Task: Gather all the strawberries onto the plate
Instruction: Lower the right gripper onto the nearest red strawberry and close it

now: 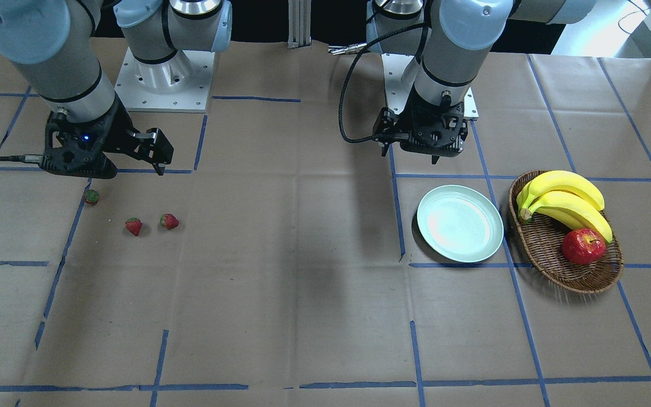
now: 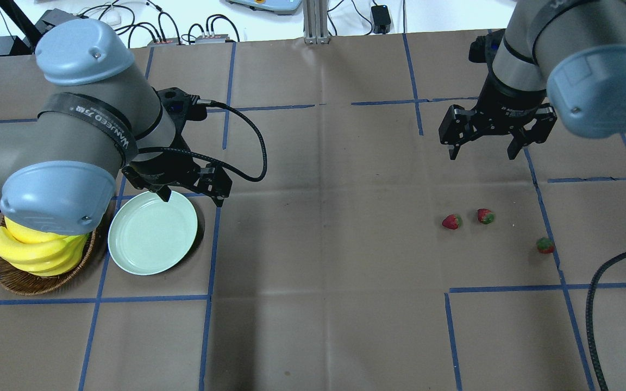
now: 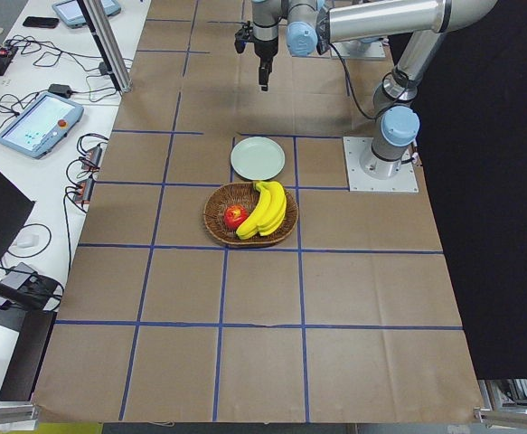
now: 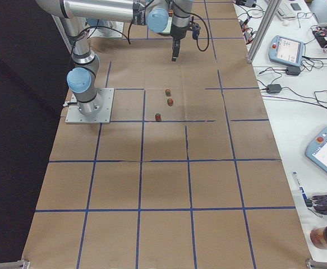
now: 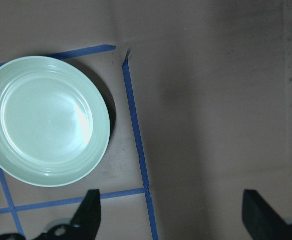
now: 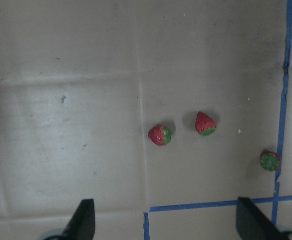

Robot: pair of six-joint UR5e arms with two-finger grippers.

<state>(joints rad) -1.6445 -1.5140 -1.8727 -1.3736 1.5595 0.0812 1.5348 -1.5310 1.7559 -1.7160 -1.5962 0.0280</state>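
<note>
Three tiny red strawberries lie on the brown paper: one [image 2: 451,221], one [image 2: 485,216] and one [image 2: 545,245], also seen in the front view [image 1: 169,221] [image 1: 133,226] [image 1: 91,196] and the right wrist view [image 6: 159,135] [image 6: 205,123] [image 6: 270,161]. My right gripper [image 2: 482,149] hangs open and empty above and behind them. The pale mint-green plate [image 2: 152,232] [image 1: 460,223] [image 5: 45,120] is empty. My left gripper [image 2: 193,198] is open and empty, hovering at the plate's far edge.
A brown wicker basket [image 1: 568,271] with bananas [image 1: 565,200] and a red apple [image 1: 583,246] stands beside the plate, on the side away from the strawberries. Blue tape lines grid the paper. The arm bases [image 1: 164,79] stand at the robot's edge.
</note>
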